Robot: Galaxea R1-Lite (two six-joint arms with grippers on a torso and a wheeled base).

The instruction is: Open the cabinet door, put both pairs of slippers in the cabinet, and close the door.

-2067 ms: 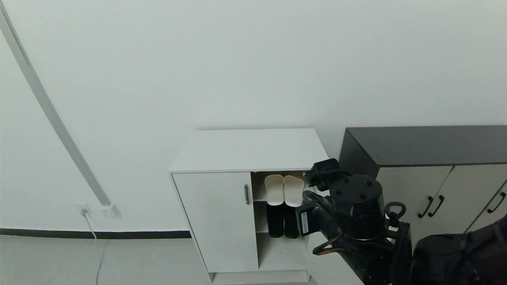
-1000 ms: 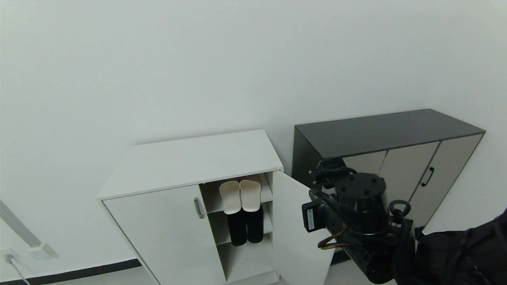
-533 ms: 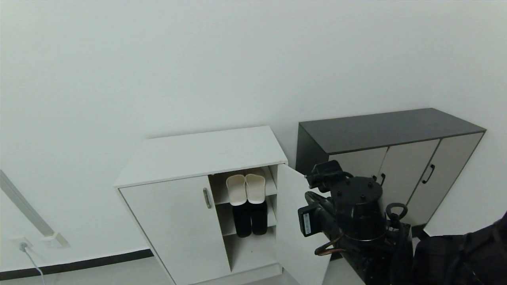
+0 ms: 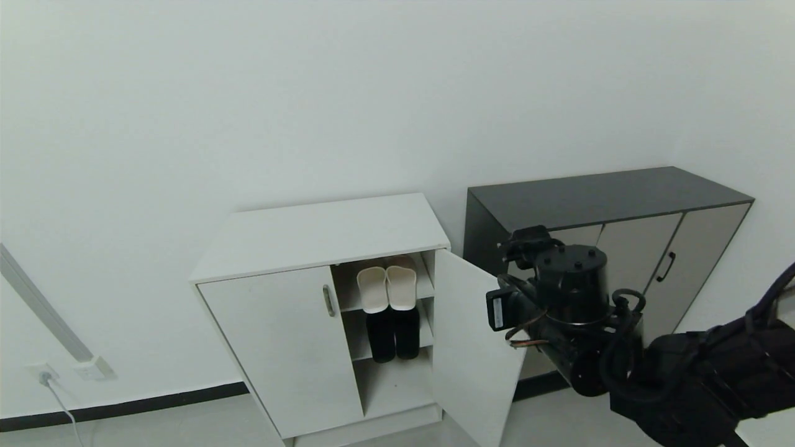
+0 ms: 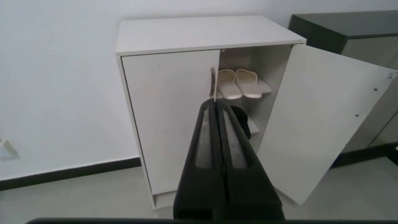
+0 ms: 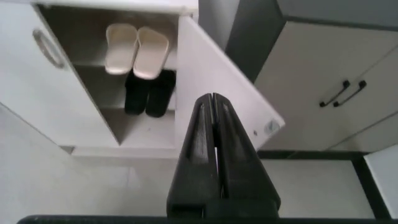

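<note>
White door (image 6: 239,84) open, near right tool (image 6: 214,98).

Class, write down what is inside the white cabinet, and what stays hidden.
Inside the white cabinet, past the open right door: white slippers on the upper shelf, black slippers on the shelf below. The closed left door covers the left half.

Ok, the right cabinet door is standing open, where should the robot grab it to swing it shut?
Probably the door's free vertical edge, coming from the robot's right with the right gripper, which would need to open first. The door hangs from hinges at the cabinet's right side, so that thin edge stands exposed and farthest from them, where a pull should turn it most easily.
</note>
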